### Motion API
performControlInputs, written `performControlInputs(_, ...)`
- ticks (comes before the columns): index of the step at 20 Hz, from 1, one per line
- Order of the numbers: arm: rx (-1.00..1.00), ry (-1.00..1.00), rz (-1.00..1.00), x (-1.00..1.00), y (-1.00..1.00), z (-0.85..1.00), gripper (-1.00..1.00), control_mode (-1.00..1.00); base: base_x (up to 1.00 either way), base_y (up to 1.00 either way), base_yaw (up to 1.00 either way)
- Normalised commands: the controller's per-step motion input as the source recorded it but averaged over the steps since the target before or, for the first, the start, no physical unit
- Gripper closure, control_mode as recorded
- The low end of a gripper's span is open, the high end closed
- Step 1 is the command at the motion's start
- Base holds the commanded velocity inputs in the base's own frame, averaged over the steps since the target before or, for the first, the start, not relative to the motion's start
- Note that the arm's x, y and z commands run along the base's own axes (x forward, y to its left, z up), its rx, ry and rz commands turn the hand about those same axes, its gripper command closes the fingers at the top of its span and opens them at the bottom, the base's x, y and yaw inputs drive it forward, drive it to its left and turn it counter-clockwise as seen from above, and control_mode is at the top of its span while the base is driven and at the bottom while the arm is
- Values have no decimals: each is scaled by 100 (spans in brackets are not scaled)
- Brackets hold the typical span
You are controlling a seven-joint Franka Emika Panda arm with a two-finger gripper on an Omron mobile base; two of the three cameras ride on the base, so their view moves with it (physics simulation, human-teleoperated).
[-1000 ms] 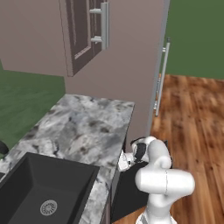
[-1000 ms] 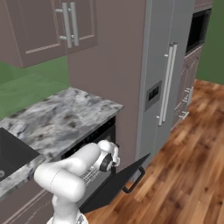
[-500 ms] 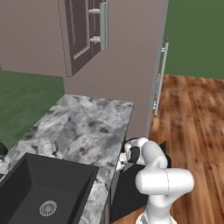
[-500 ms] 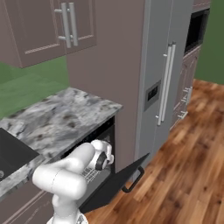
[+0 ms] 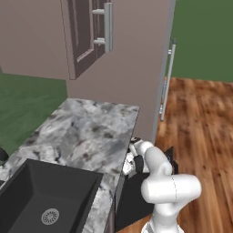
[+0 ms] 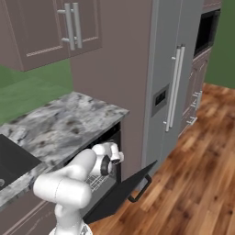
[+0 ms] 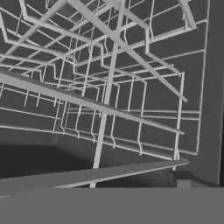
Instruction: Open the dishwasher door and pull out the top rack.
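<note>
The dishwasher door [image 6: 125,189] is a black panel that hangs swung down and open under the marble counter [image 6: 69,124], with its dark handle [image 6: 140,192] at the outer edge. In the left base view the door [image 5: 134,200] shows beside my arm. My gripper [image 6: 113,157] is high in the opening, just under the counter's edge, and faces into the machine. White rack wires [image 6: 98,181] show inside below it. The hand view looks closely onto a wire rack [image 7: 87,103] with upright tines. My fingertips are hidden, and nothing is seen held.
A tall grey fridge [image 6: 172,92] with long silver handles stands right of the dishwasher. A black sink [image 5: 41,200] is set in the counter to the left. Upper cabinets [image 6: 55,32] hang above. Wooden floor [image 6: 202,183] lies open to the right.
My hand has moved a little up and inward, closer to the rack inside the dishwasher. The door stays down.
</note>
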Motion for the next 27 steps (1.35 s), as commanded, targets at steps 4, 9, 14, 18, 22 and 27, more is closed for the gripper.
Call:
performControlInputs(4,-60,0,0,-11,-99,-76,-100,-100,0,0,0)
performControlInputs(9,-57,0,-1,-30,-100,-79,-100,-100,0,0,0)
performControlInputs(14,-57,0,-3,-46,-100,-82,-100,-100,0,0,0)
performControlInputs(18,-58,0,-5,-52,-96,-83,-100,-100,0,0,0)
performControlInputs(22,-44,4,-14,-35,-48,-49,-100,-100,0,0,0)
performControlInputs(27,-5,15,-25,-35,-10,6,-100,-100,0,0,0)
